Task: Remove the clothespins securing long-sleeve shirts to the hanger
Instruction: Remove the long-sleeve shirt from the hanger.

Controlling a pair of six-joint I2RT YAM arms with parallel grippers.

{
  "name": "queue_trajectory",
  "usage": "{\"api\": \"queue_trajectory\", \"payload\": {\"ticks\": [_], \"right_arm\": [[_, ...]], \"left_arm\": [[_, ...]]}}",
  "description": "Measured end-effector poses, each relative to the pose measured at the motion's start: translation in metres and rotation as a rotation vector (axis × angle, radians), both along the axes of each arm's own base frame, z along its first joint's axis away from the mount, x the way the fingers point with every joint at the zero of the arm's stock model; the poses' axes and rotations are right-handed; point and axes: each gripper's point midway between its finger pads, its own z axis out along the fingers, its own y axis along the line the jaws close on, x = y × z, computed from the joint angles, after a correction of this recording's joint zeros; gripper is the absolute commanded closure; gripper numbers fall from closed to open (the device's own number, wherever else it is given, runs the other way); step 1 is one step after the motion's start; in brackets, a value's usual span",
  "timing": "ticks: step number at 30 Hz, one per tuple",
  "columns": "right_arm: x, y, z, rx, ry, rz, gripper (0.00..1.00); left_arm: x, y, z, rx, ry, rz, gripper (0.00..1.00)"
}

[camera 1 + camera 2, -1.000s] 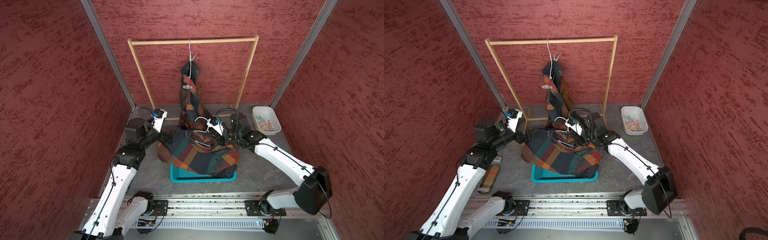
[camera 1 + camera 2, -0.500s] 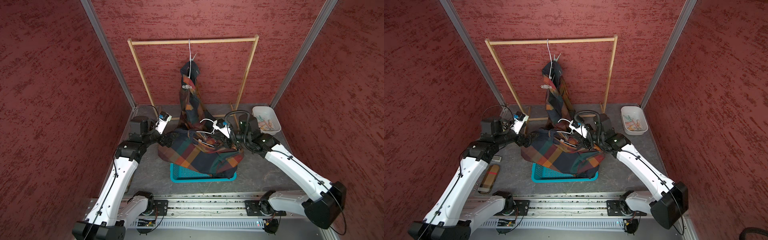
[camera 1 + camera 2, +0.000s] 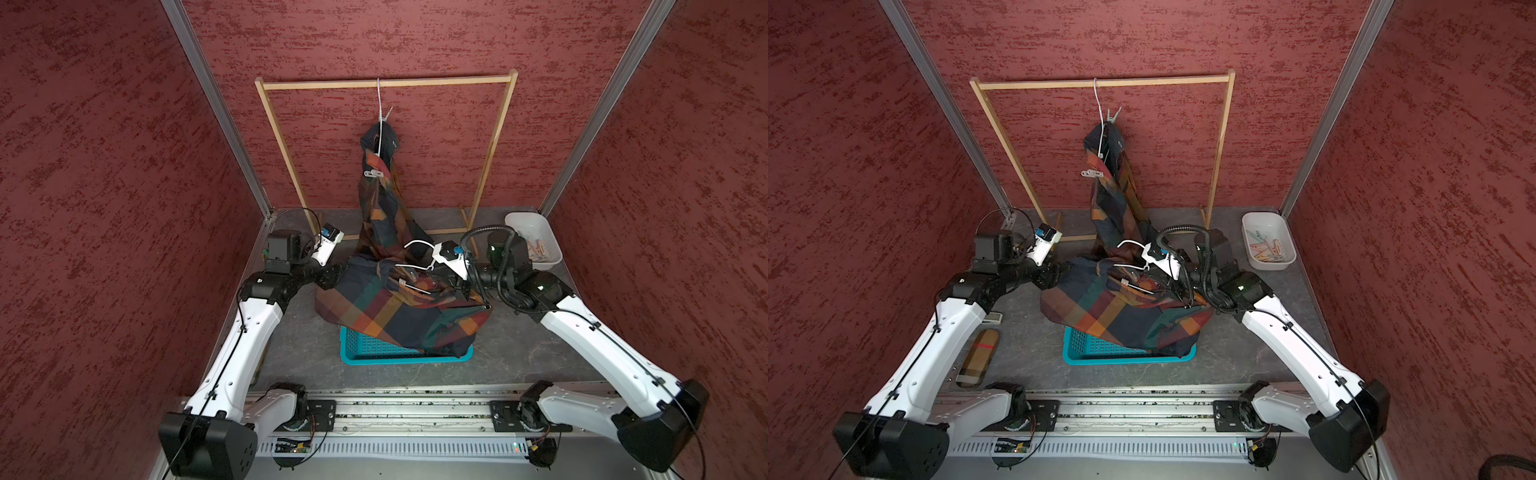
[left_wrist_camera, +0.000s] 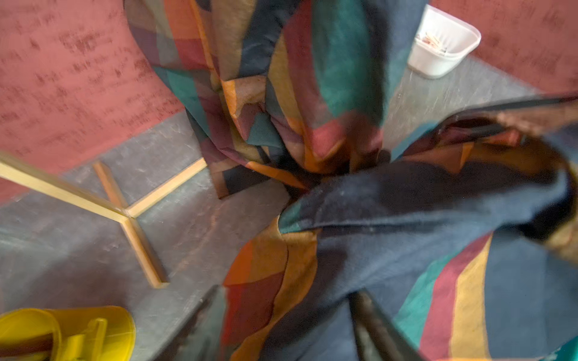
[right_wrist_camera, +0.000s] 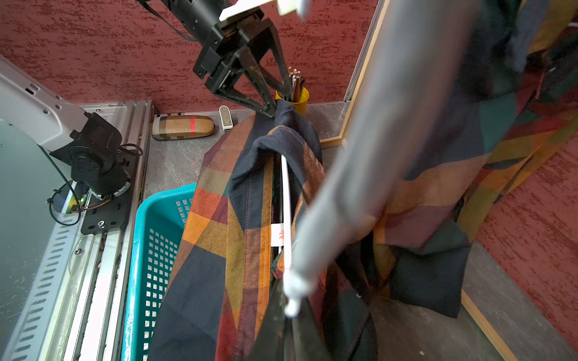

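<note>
One long-sleeve shirt (image 3: 380, 199) hangs from a white hanger on the rack, with whitish clothespins on its side (image 3: 374, 173) (image 3: 1092, 173) and at the hanger neck (image 3: 387, 114). A second plaid shirt (image 3: 386, 307) (image 5: 250, 193) drapes over another white hanger (image 3: 417, 245) (image 5: 286, 200) above the basket. My right gripper (image 3: 457, 286) (image 5: 289, 312) is shut on that hanger's end. My left gripper (image 3: 334, 276) (image 4: 286, 325) (image 5: 280, 101) is closing on the shirt's far shoulder fabric.
A teal basket (image 3: 365, 353) (image 5: 147, 250) sits under the shirt. A white tray (image 3: 536, 245) (image 4: 444, 43) at the back right holds several pegs. The wooden rack (image 3: 386, 83) spans the back. A yellow pencil cup (image 5: 297, 97) and a plaid case (image 3: 978, 361) lie at the left.
My right gripper has carried the hanger and shirt a little to the right and toward me. My left gripper moved in to the shirt's shoulder, and its jaws closed in on the fabric.
</note>
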Motion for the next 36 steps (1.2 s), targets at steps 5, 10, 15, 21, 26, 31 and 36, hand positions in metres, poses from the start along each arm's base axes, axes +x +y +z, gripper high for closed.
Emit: {"api": "queue_trajectory", "payload": {"ticks": [5,10,15,21,26,31,36], "right_arm": [[-0.006,-0.007,0.015,0.028,-0.034,-0.003,1.00],[-0.006,-0.016,0.024,0.055,-0.043,-0.014,1.00],[-0.002,-0.023,0.021,0.069,-0.018,-0.043,1.00],[-0.004,-0.044,0.025,0.108,-0.008,-0.100,1.00],[-0.010,-0.051,0.034,0.130,-0.015,-0.118,1.00],[-0.015,-0.059,0.028,0.132,0.009,-0.141,1.00],[-0.019,-0.066,0.030,0.133,0.012,-0.159,1.00]], "left_arm": [[-0.006,-0.007,0.001,-0.015,0.004,-0.055,1.00],[-0.009,-0.010,0.001,-0.031,0.013,-0.067,1.00],[-0.002,-0.003,0.001,-0.031,0.012,-0.021,1.00],[0.023,0.017,-0.017,-0.032,0.107,0.140,1.00],[0.032,0.021,-0.018,-0.096,0.161,0.242,1.00],[0.026,0.022,-0.016,-0.150,0.177,0.297,1.00],[0.017,0.026,-0.038,-0.170,0.240,0.354,1.00]]}}
